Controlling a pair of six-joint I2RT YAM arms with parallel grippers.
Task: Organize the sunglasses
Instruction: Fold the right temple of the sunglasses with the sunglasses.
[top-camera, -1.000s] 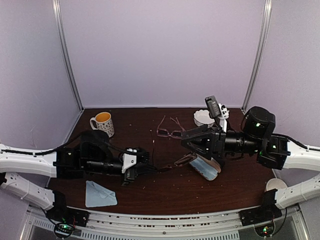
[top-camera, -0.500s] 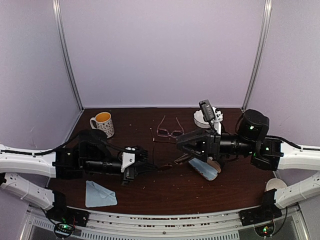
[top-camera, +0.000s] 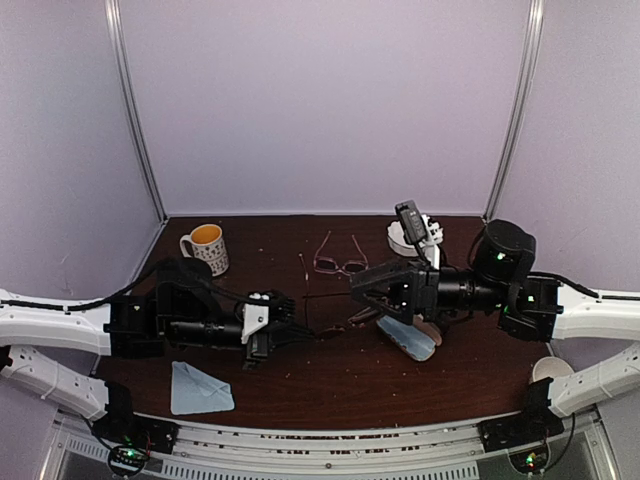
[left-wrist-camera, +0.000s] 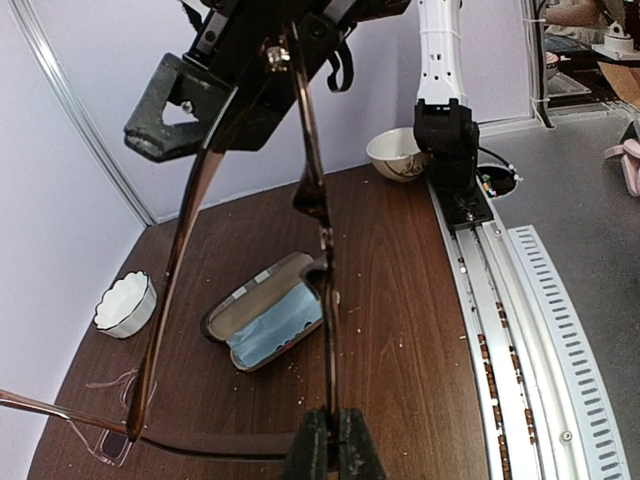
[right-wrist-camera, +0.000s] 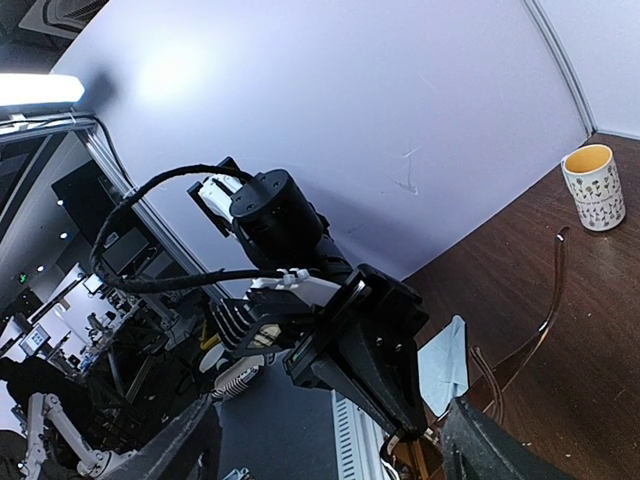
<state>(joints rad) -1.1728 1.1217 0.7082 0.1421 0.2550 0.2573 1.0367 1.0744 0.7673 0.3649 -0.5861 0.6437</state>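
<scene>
L tool (left-wrist-camera: 332, 445) clamped on dark sunglasses (left-wrist-camera: 310, 190), mid-worktop (top-camera: 350, 385) | R tool (top-camera: 362, 298) jaws wide, just beside | pink pair (top-camera: 338, 262) rear-centre | bare strip toward near edge | dark lenses hard to make out

No readable text, label, brand or number in any view, the small dark pattern on the white mug (top-camera: 207, 250) too fine to make out as letters or signs
</scene>
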